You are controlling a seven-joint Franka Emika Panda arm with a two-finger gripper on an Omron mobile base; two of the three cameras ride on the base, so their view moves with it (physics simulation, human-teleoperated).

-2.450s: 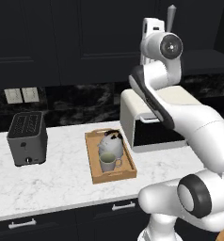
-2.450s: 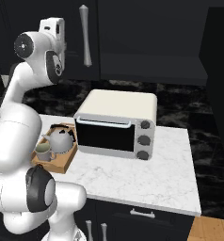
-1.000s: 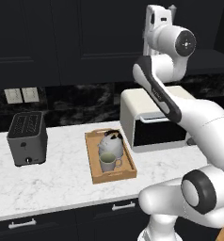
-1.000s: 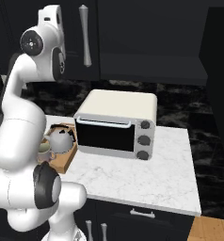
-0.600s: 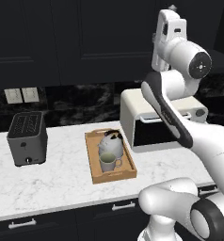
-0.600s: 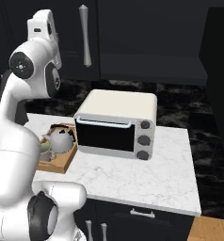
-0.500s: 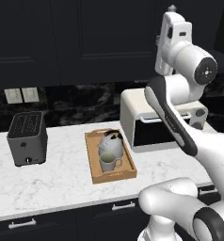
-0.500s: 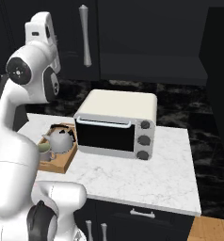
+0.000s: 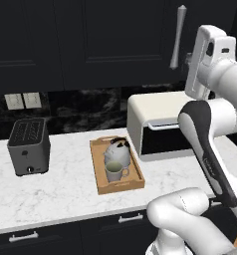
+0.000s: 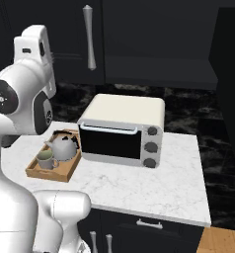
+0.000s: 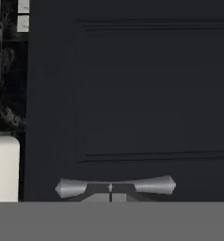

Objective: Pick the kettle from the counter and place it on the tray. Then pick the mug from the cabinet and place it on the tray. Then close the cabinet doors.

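Cabinet doors (image 9: 115, 45) look flush and shut from where I sit; the black panelled door face (image 11: 147, 94) sits square in front of my hand camera. Its silver bar handle (image 11: 115, 186) runs across the hand view at 6 o'clock, and the same handle (image 9: 178, 36) stands vertical at about 1 o'clock in the left base view. My gripper (image 11: 111, 195) sits clear of that bar, finger tips pinched together with no gap I can see between them; jaws closed, and they don't touch the bar. Kettle (image 9: 117, 151) is on the tray (image 9: 99, 175), in its far half. Mug (image 9: 113, 172) sits on the tray too, just beside the kettle at its 6 o'clock, handle pointing toward 3. Tray rests on the counter (image 9: 65, 194), roughly mid-slab in the left base view. Toaster (image 9: 28, 146) is well apart at the tray's 9 o'clock; toaster oven (image 9: 158, 122) is near the tray at its 2 o'clock. Right base view has the tray (image 10: 65, 170) at 9 o'clock of the toaster oven (image 10: 123, 129), just beside it.
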